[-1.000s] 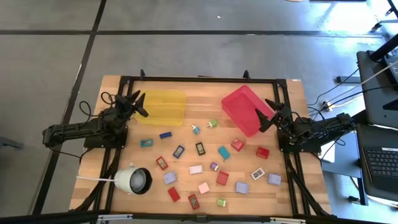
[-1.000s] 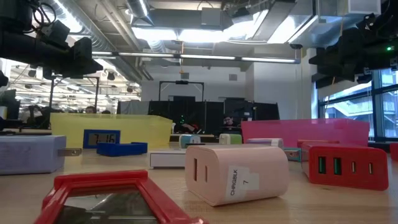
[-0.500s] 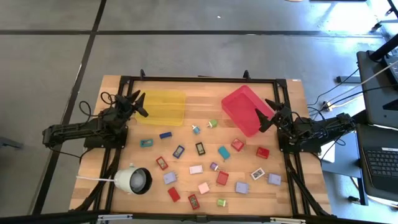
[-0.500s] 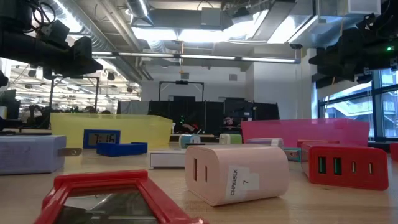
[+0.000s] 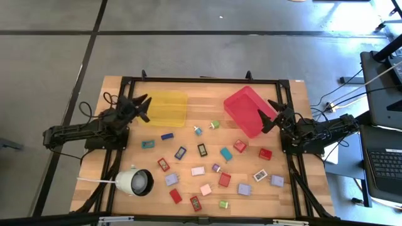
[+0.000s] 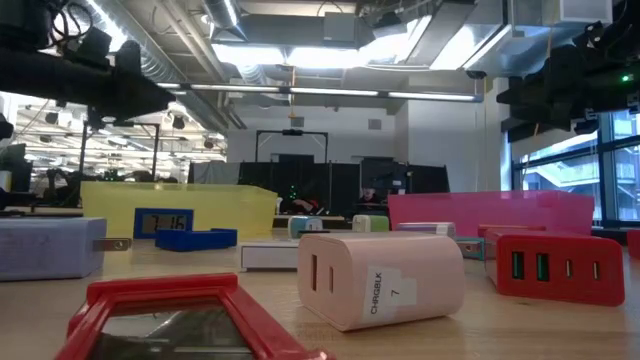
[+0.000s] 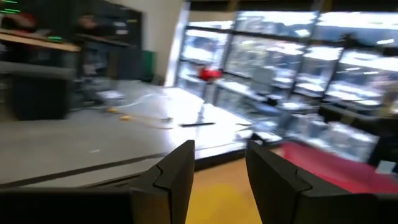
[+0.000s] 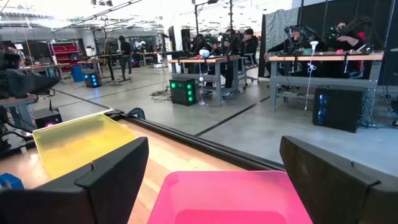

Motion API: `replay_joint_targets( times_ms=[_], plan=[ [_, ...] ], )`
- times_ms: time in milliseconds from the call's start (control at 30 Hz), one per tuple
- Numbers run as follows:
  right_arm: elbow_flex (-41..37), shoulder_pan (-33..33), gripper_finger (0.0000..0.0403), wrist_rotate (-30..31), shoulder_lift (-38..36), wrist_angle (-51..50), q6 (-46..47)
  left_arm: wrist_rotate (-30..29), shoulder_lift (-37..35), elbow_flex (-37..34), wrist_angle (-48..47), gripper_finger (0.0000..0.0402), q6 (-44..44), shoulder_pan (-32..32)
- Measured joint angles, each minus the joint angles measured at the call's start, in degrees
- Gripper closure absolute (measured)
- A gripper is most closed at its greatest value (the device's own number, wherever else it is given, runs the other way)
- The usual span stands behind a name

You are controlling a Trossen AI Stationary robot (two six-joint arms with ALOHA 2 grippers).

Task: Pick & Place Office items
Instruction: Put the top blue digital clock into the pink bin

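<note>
While the right arm is staying put, the left gripper (image 5: 141, 104) is shifting a touch from a second ago: in the high view its fingers are now pointing more over the left edge of the yellow tray (image 5: 167, 108), and in the low view the dark arm at upper left is sitting at a changed angle. The left wrist view is smeared by motion. Left fingers (image 7: 175, 175) are parted by a narrow gap with nothing between them.

The left arm is stretching high above the counter's left side, its gripper just beside the yellow tray. The right arm is reaching in from the right edge, the right gripper (image 5: 269, 117) hovering at the right rim of the red tray (image 5: 245, 108), its fingers (image 8: 109, 177) spread wide and empty, the pink-red tray showing between them.

The office items (image 5: 213, 169) are lying scattered over the counter's (image 5: 207, 91) middle and front, none in either tray: red, blue, teal, lilac, pink, green and white blocks, well apart from both grippers. A pink charger block (image 6: 380, 278) and a red one (image 6: 555, 267) are sitting close to the low camera. A white round lamp-like object (image 5: 134, 182) is lying at front left.

The wooden counter is standing on grey concrete floor; desks, monitors and seated people are showing in the room behind.
</note>
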Motion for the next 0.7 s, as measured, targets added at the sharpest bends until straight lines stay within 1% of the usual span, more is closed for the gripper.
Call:
replay_joint_targets(
  times_ms=[100,200,267,367,433,567,700],
  plan=[
    [0.0,0.0,0.0036,-0.1,0.0,0.0,0.0,6.1,0.0,0.0,3.8,0.0261,0.0,0.0],
    [0.0,0.0,0.0036,-2.4,0.0,0.0,3.4,9.2,0.0,0.0,8.4,0.0261,0.0,0.0],
    [0.0,0.0,0.0036,-4.6,0.0,0.0,8.0,9.6,0.1,0.0,11.0,0.0261,0.0,0.0],
    [0.0,0.0,0.0036,-6.8,0.0,0.0,13.8,9.6,0.1,0.0,12.5,0.0259,0.0,-0.1],
    [0.0,0.0,0.0036,-6.6,0.0,0.4,14.7,9.7,0.3,0.0,12.4,0.0255,0.0,-0.2],
    [0.0,0.0,0.0036,-4.5,0.0,0.8,14.7,12.3,2.5,0.0,12.4,0.0238,-0.2,-0.3],
    [0.0,0.0,0.0036,-4.5,0.0,0.8,15.4,12.1,5.7,0.0,13.2,0.0215,2.3,-0.2]
  ],
)
